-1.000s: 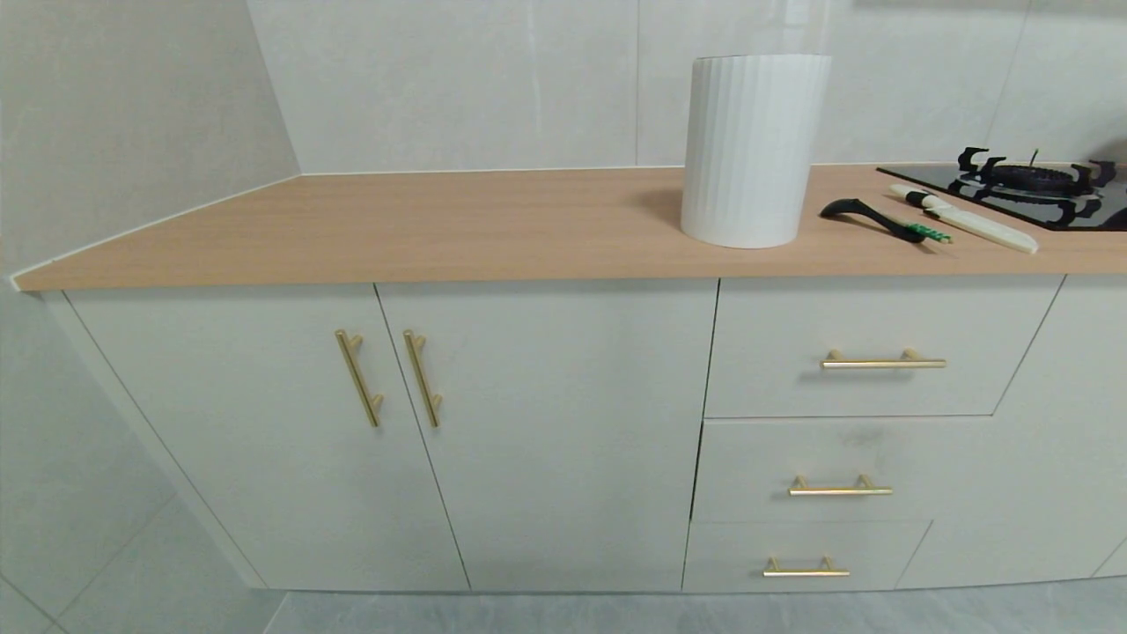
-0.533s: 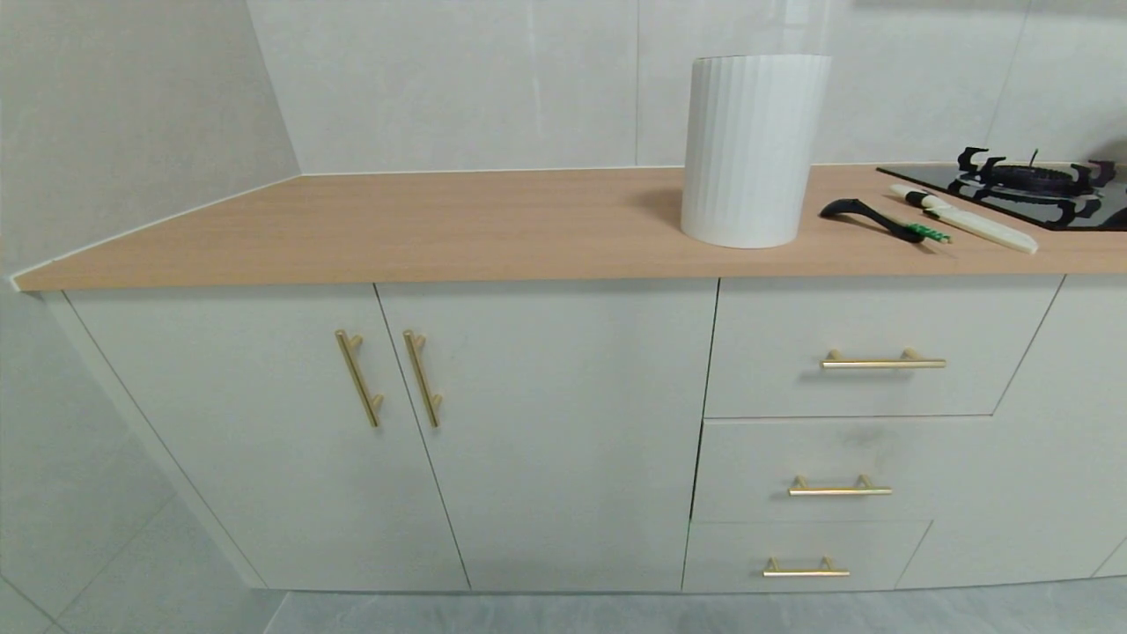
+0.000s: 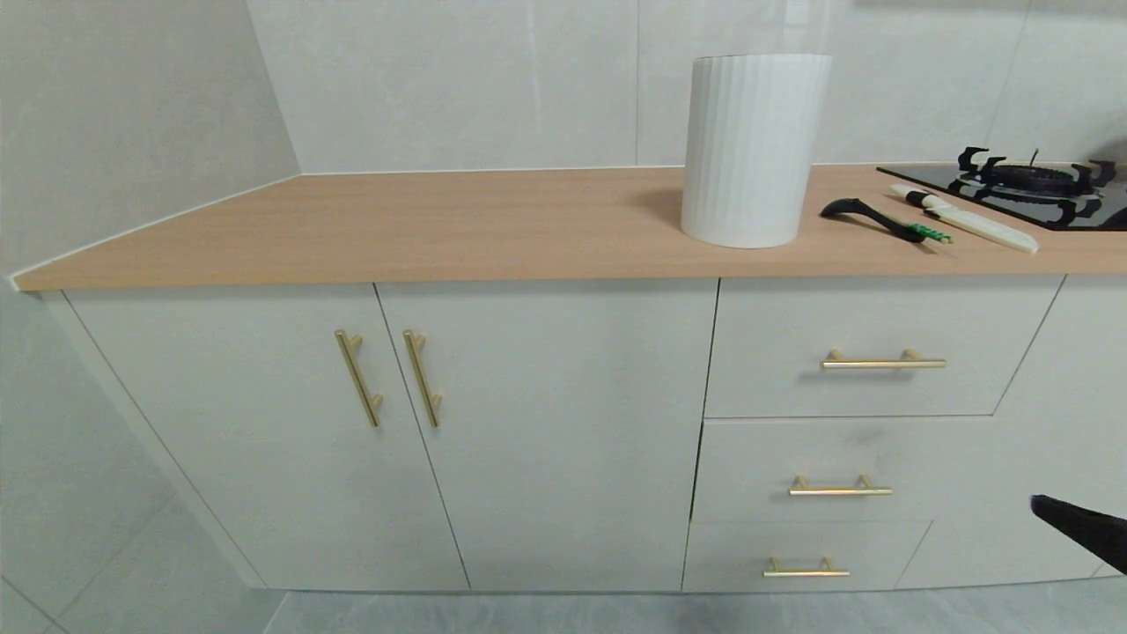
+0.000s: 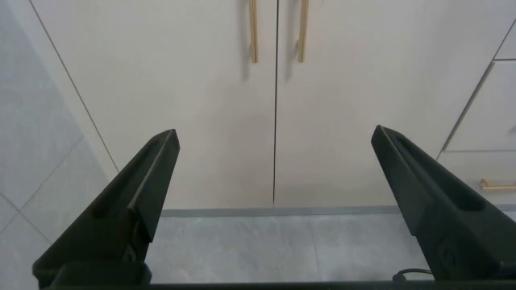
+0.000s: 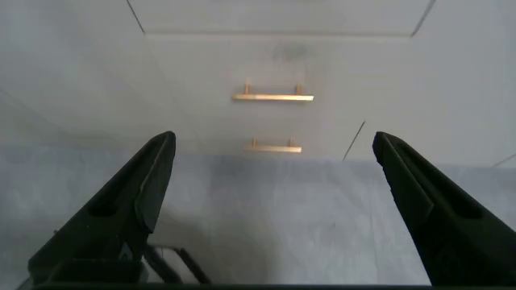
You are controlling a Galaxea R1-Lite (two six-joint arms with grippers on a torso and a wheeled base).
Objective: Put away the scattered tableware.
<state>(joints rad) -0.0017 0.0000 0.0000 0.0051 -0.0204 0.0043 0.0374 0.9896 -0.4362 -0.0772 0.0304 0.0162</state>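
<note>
— While the head camera looks down at the counter, where is the tableware?
— On the wooden countertop (image 3: 396, 224), to the right of the tall white ribbed container (image 3: 753, 150). A black ladle (image 3: 867, 217) lies just beside it, a green-handled piece (image 3: 931, 233) lies at the ladle's handle end, and a white knife (image 3: 964, 221) lies next to them, near the black stove (image 3: 1030, 180). I cannot tell what the green piece is; it is small and partly covered.
— Any arm there?
— One dark finger (image 3: 1083, 528) shows at the lower right edge, low in front of the drawers and cut off by the frame. Its spread cannot be judged from here.
— And the left wrist view?
— The left gripper (image 4: 274, 133) hangs low, facing the two cabinet doors, jaws spread wide with nothing between them. The gold door handles (image 4: 253, 32) are cut off at the frame's edge, and grey floor (image 4: 266, 242) lies beneath.
— The right wrist view?
— The right gripper (image 5: 272, 138) is likewise spread wide and holds nothing, aimed at the drawer fronts, where two gold drawer handles (image 5: 272, 97) sit one above the other. The wrist cameras give the jaw spread, while the head camera gives the tableware up on the counter, well apart from that finger
</note>
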